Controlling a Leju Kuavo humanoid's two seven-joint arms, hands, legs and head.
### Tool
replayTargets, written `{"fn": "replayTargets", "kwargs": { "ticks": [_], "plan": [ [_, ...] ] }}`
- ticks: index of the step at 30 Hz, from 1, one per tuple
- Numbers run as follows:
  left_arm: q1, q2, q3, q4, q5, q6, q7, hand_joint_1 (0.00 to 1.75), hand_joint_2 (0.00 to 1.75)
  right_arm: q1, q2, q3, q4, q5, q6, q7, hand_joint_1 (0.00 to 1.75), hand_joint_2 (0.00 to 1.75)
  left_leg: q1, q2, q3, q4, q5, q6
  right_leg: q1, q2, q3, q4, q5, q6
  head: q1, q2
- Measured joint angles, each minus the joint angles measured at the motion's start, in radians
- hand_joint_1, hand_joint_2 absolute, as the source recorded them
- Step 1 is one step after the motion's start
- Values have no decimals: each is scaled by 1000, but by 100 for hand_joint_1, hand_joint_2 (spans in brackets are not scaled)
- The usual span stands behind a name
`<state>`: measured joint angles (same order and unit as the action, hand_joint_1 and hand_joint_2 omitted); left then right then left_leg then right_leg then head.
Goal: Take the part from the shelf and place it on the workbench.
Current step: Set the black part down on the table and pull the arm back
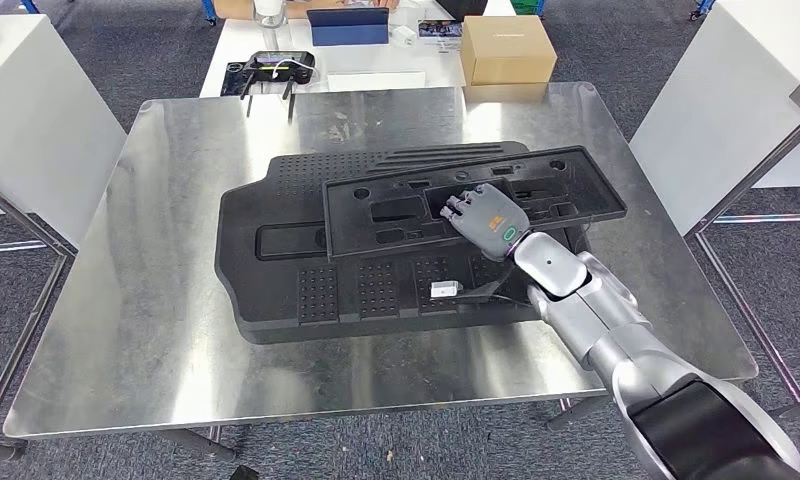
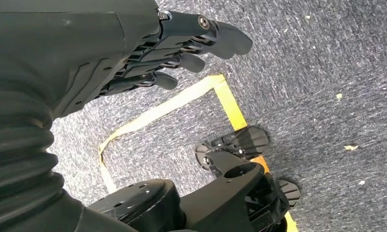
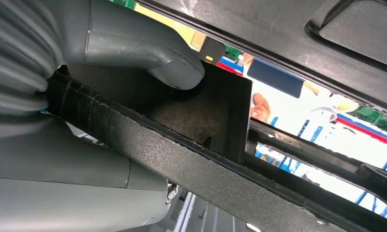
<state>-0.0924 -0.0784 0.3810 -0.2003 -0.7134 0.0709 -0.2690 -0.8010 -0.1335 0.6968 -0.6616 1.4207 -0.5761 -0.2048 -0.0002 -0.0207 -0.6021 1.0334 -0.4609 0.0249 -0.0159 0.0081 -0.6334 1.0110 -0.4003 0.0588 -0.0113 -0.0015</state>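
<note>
Right hand grips the long black part through one of its openings, thumb hooked over the rim, holding it just above the larger black panel on the steel surface, probably to lay it flat. Left hand hangs over the carpet, fingers loosely apart and holding nothing.

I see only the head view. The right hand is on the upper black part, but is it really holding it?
Observer: Yes. In the right wrist view the thumb is inside an opening of the part, and the part's edge lies between the thumb and the rest of the right hand.
Operator: And the left hand? I do not see it.
Observer: The left hand hangs over grey carpet, its fingers a little curled and apart, holding nothing.
Operator: Is something on the floor near it?
Observer: Yellow tape is on the carpet below the hand.
</note>
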Motion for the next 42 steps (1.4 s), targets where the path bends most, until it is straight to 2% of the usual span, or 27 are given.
{"fn": "replayTargets", "kwargs": {
  "ticks": [8,12,18,22,28,34,36,38,40,42],
  "plan": [
    [-1,0,3,0,-9,5,-3,0,175,-39,41,21,45,-17,-13,-25,175,175,-1,0,0,0,0,0,-1,0,0,0,0,0,0,0],
    [-1,-1,3,0,-21,4,-6,0,175,-45,60,36,58,-20,-21,-24,0,0,-1,0,1,0,0,0,-1,0,0,0,0,0,0,0],
    [-2,-1,2,0,-38,19,-2,0,175,-50,71,45,82,-48,-46,-12,0,0,-1,0,1,0,0,0,-1,0,1,0,0,0,0,0],
    [-5,-1,2,0,-38,32,5,0,0,-50,72,46,92,-57,-54,-9,0,0,-2,0,2,0,0,0,-1,0,1,0,0,0,0,0],
    [-9,-1,3,0,-39,36,7,0,0,-49,74,45,103,-76,-53,-6,0,0,-2,0,2,0,0,0,-1,0,1,0,0,0,0,0],
    [-13,-1,5,0,-51,37,12,0,0,-26,87,8,98,-205,-39,-58,0,0,-1,0,2,0,0,0,-1,0,1,0,0,0,0,0],
    [-13,-1,7,0,-52,37,12,0,0,-16,92,-6,89,-259,-8,-84,0,0,-1,0,2,0,0,0,-1,0,1,0,0,0,0,0],
    [-13,-1,10,0,-52,36,10,0,0,5,102,-37,58,-394,91,-135,0,0,-1,0,2,0,0,0,-1,0,1,0,0,0,0,0],
    [-13,-2,17,0,-52,31,3,0,0,40,119,-81,-8,-570,247,-176,0,0,-1,1,2,0,0,0,-1,0,1,0,0,0,0,0],
    [-13,-2,25,0,-52,28,-3,0,0,72,133,-112,-84,-690,374,-189,0,0,-1,1,2,0,0,0,-1,0,1,0,0,0,0,0]
  ]
}}
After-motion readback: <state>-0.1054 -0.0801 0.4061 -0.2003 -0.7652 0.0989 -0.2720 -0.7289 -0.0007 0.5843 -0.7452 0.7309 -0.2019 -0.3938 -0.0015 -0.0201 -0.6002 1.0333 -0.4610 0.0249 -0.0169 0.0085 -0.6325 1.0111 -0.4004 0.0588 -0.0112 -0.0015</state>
